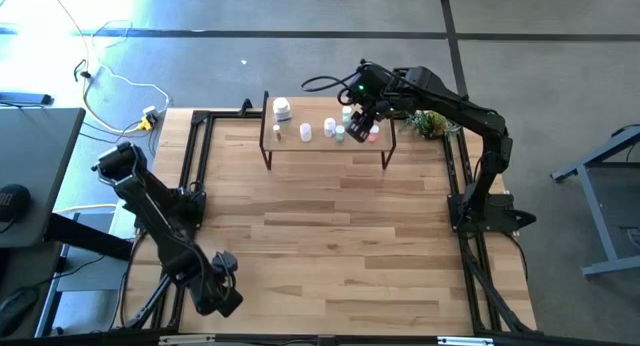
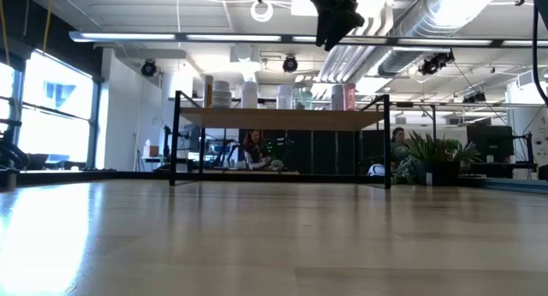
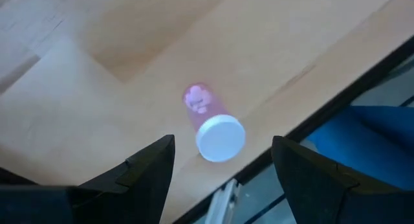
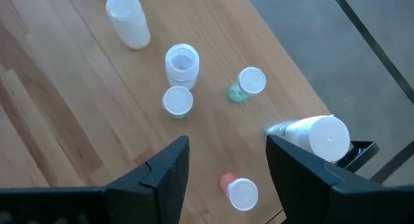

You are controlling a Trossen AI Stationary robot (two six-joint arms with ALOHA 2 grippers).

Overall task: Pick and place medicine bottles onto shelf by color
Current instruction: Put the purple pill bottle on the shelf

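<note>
A pink medicine bottle (image 3: 208,114) with a white cap stands on the wooden table close to its near-left edge. My left gripper (image 3: 223,146) hangs open over it, one finger on either side, touching nothing. In the high view the left gripper (image 1: 222,278) hides this bottle. The shelf (image 1: 300,146) stands at the table's far side and carries several bottles: white ones (image 4: 181,62), a teal one (image 4: 244,85), a pink one (image 4: 236,188) and a large white one (image 4: 317,136). My right gripper (image 4: 228,143) hovers open above them, over the shelf's right part (image 1: 385,141).
The table's edge with its black frame rail (image 3: 284,156) runs just beside the pink bottle. A green plant (image 1: 430,123) stands at the far right, beside the shelf. The wide middle of the tabletop (image 1: 330,226) carries nothing. A person (image 2: 398,142) sits in the room behind.
</note>
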